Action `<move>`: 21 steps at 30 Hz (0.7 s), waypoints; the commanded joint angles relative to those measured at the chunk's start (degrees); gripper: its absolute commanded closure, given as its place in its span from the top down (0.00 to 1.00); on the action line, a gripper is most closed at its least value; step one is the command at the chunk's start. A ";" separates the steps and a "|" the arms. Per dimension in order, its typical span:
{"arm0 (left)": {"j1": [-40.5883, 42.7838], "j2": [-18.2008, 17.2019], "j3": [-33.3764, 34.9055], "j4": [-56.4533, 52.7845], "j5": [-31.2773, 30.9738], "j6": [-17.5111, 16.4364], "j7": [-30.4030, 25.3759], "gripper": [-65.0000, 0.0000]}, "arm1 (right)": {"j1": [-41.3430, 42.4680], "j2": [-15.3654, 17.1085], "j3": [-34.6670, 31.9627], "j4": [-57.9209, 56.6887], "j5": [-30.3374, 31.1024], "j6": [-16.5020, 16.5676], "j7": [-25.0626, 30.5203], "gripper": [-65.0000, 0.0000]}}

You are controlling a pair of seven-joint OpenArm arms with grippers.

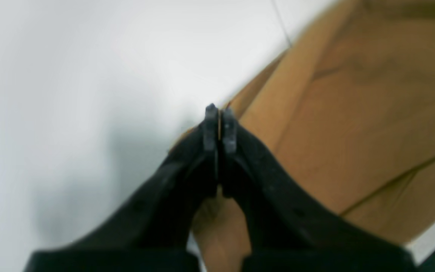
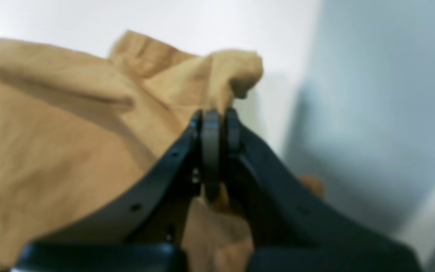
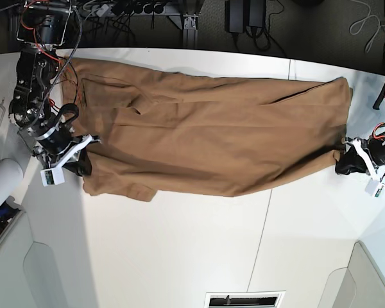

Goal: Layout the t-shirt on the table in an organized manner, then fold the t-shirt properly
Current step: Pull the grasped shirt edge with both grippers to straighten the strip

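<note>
- T-shirt (image 3: 205, 138) lies stretched lengthwise across your table (image 3: 179, 256), wrinkled, with one sleeve folded near the base view's left end.
- Your left gripper (image 1: 220, 113) has its fingers pressed together, pinching the shirt's edge.
- Your right gripper (image 2: 217, 115) is likewise clamped tight, with a bunched fold of fabric caught between its fingers.

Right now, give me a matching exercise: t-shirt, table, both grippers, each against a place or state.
Column 1:
1. t-shirt
2. table
3. left gripper
4. right gripper

Column 2:
A. white, with a thin dark seam
B. shut on fabric at the base view's right end
C. tan-brown, stretched lengthwise between the arms
D. shut on bunched fabric at the base view's left end

Pairs: 1-C, 2-A, 3-B, 4-D
</note>
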 commanded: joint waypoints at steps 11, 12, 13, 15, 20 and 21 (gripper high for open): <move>4.50 -1.55 -4.00 1.18 -0.39 -0.12 -0.57 0.00 | -3.80 1.64 2.89 4.48 2.71 0.20 -0.74 0.00; 4.52 -1.55 -4.00 1.18 -0.37 -0.12 -0.52 0.00 | -3.82 1.60 2.89 4.48 3.67 0.22 -2.45 0.00; 4.52 -1.57 -4.00 1.18 -0.39 -0.12 -0.52 0.00 | -3.85 1.60 2.89 4.48 4.72 0.20 -4.17 0.00; 4.50 -1.57 -4.00 1.18 -0.39 -0.12 -0.52 0.00 | -3.87 1.60 2.89 4.48 6.14 0.20 -6.93 0.00; 4.50 -1.57 -4.00 1.18 -0.96 -0.12 0.87 0.03 | -3.89 1.60 2.89 4.48 8.22 -0.28 -10.19 0.42; 4.48 -1.60 -4.00 1.18 -1.66 -0.12 1.20 0.10 | -3.87 1.60 2.91 4.48 8.70 -0.28 -10.27 0.49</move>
